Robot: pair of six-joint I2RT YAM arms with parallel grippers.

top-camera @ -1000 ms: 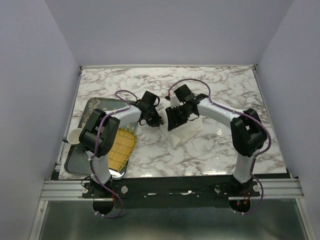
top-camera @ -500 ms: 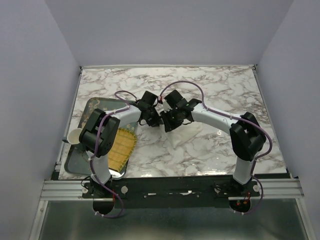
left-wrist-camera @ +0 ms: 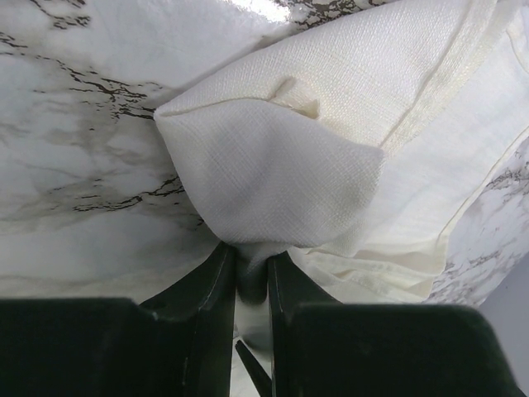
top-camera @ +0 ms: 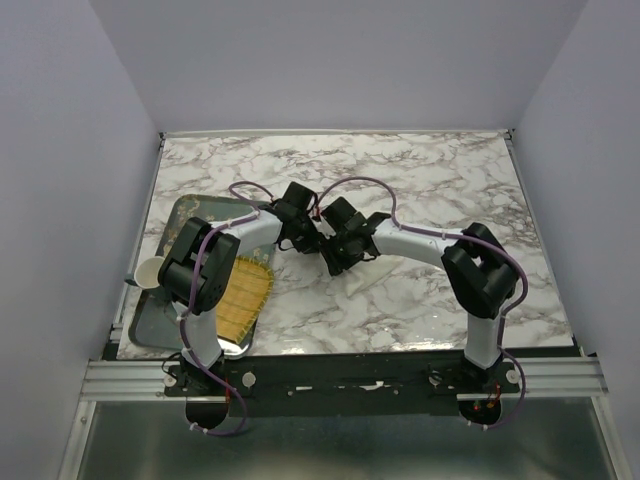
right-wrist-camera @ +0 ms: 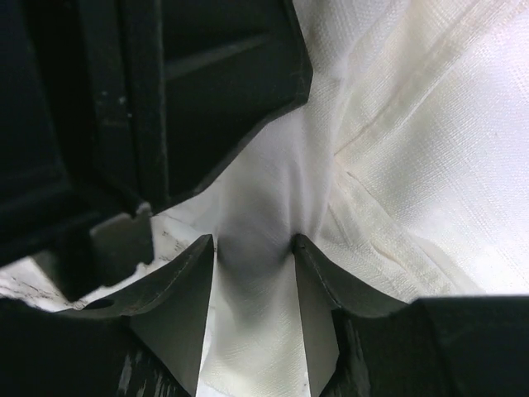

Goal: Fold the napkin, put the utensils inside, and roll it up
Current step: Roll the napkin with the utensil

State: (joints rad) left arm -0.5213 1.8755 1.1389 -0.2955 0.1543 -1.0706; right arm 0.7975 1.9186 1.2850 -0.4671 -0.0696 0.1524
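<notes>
The cream-white napkin (left-wrist-camera: 281, 165) is bunched in folds on the marble table. My left gripper (left-wrist-camera: 250, 258) is shut on a fold of it, seen in the left wrist view. My right gripper (right-wrist-camera: 254, 248) has a gathered stretch of the napkin (right-wrist-camera: 413, 149) between its part-open fingertips. In the top view the left gripper (top-camera: 312, 240) and right gripper (top-camera: 335, 258) sit almost touching at mid-table, and they hide most of the napkin. The left gripper's black body (right-wrist-camera: 207, 83) fills the upper left of the right wrist view. The spoon is out of view.
A grey metal tray (top-camera: 160, 310) lies at the left front with a yellow woven mat (top-camera: 245, 290) on it. A white cup (top-camera: 150, 270) stands at the tray's left edge. Walls enclose the table on three sides.
My right gripper has moved down beside the left gripper. The cloth that lay spread under the right arm is now gathered and mostly hidden. The left arm stays put.
</notes>
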